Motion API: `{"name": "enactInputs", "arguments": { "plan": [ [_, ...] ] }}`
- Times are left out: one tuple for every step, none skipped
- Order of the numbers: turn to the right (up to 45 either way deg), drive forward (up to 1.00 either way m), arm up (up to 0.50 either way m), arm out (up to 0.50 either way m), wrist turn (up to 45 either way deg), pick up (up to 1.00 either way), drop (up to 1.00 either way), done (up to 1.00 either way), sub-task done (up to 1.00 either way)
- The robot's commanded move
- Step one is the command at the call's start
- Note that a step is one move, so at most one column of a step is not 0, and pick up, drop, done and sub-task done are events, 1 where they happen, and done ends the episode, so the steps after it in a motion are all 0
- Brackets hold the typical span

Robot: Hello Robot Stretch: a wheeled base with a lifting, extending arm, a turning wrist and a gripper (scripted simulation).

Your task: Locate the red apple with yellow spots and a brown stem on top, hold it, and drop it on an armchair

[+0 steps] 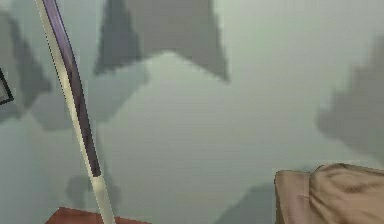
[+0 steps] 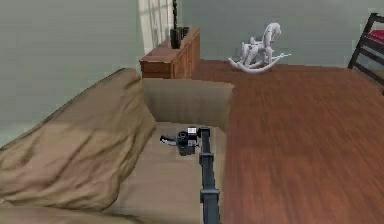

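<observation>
A tan armchair (image 2: pixel 95 135) with a wide seat and a soft back cushion takes up the arm side view's left half. Its corner also sits at the forward view's bottom right as a tan cushioned armchair (image 1: pixel 335 195). The dark arm bar (image 2: pixel 208 185) rises from the bottom edge over the seat. At its far end the gripper (image 2: pixel 180 141) lies above the seat cushion, close to the armrest (image 2: pixel 190 100). I cannot tell whether it holds anything.
A wooden cabinet (image 2: pixel 170 58) with a dark object (image 2: pixel 177 35) on top stands by the wall behind the armchair. A white rocking horse (image 2: pixel 260 50) and a dark chair (image 2: pixel 372 48) stand on the wooden floor (image 2: pixel 300 130). A long leaning pole (image 1: pixel 75 110) crosses the pale wall.
</observation>
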Motion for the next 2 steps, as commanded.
{"name": "enactInputs", "arguments": {
  "plan": [
    [0.0, 0.0, 0.0, 0.0, 0.0, 0.0, 1.0, 0.0, 0.0],
    [0.0, 0.0, 0.1, 0.0, 0.0, 0.0, 0.0, 0.0, 0.0]
  ]
}}
